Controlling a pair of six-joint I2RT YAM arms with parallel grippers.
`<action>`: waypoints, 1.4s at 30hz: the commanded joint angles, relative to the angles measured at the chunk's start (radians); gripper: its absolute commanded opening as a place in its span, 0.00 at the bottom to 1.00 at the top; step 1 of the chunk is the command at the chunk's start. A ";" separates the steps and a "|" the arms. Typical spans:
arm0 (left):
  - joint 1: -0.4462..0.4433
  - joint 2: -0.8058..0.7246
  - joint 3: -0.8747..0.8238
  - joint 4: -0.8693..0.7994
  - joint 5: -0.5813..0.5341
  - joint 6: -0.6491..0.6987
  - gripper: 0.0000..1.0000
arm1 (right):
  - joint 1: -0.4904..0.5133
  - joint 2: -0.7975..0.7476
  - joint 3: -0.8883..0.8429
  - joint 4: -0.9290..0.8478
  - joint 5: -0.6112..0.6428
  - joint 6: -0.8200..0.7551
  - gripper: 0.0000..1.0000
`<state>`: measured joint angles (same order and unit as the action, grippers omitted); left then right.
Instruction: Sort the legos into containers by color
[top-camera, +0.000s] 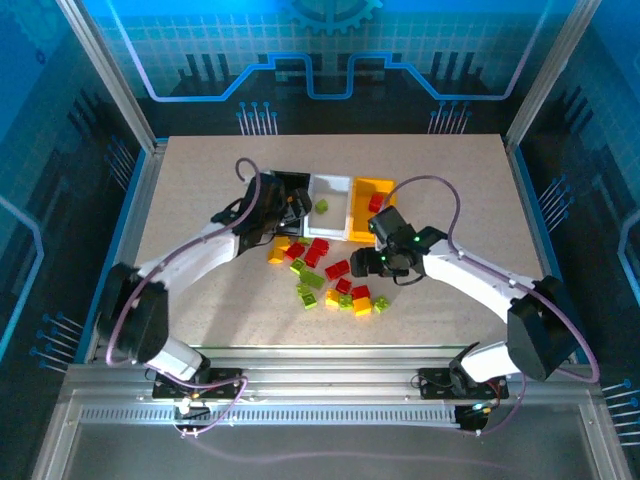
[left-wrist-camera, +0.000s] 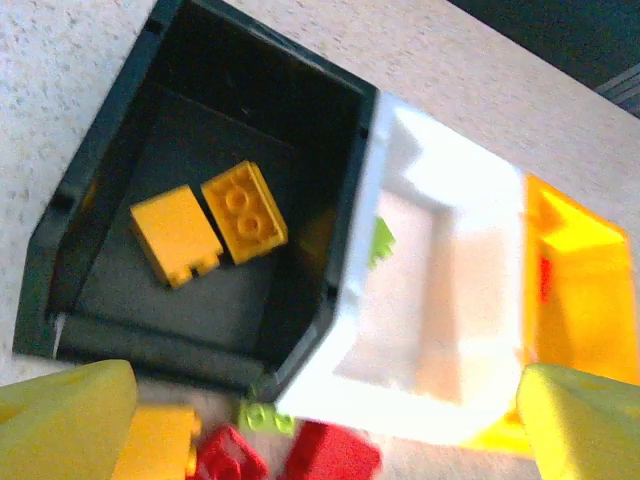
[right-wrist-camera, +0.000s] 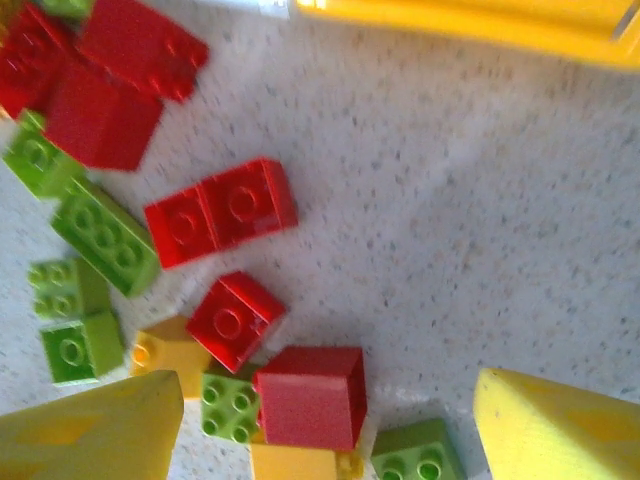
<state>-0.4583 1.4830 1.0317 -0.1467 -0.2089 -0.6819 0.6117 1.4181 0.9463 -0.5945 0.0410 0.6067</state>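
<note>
Lying between right jaws: red lego (right-wrist-camera: 310, 396)

Right gripper (right-wrist-camera: 320, 410) spread wide over the scattered legos (right-wrist-camera: 180, 250).
A red cube (right-wrist-camera: 310, 395) sits between the yellow fingers (right-wrist-camera: 90, 435), a green brick (right-wrist-camera: 230, 405) and an orange brick (right-wrist-camera: 300, 462) touching it; yellow bin (right-wrist-camera: 460, 25) rim up top.

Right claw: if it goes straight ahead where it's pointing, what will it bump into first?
Probably the red brick lying on the table between the tips of the open right claw, though depth is unclear.
</note>
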 joint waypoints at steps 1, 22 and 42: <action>-0.039 -0.118 -0.121 -0.002 0.056 -0.037 0.99 | 0.017 -0.013 -0.053 -0.074 0.037 0.033 0.76; -0.041 -0.419 -0.363 -0.165 -0.003 -0.107 0.99 | 0.122 0.028 -0.153 -0.103 0.103 0.058 0.66; -0.031 -0.424 -0.367 -0.171 0.006 -0.105 0.99 | 0.057 0.067 -0.148 -0.063 0.132 0.030 0.35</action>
<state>-0.4984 1.0637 0.6704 -0.2955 -0.1894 -0.7872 0.6838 1.5429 0.8120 -0.6189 0.1581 0.6300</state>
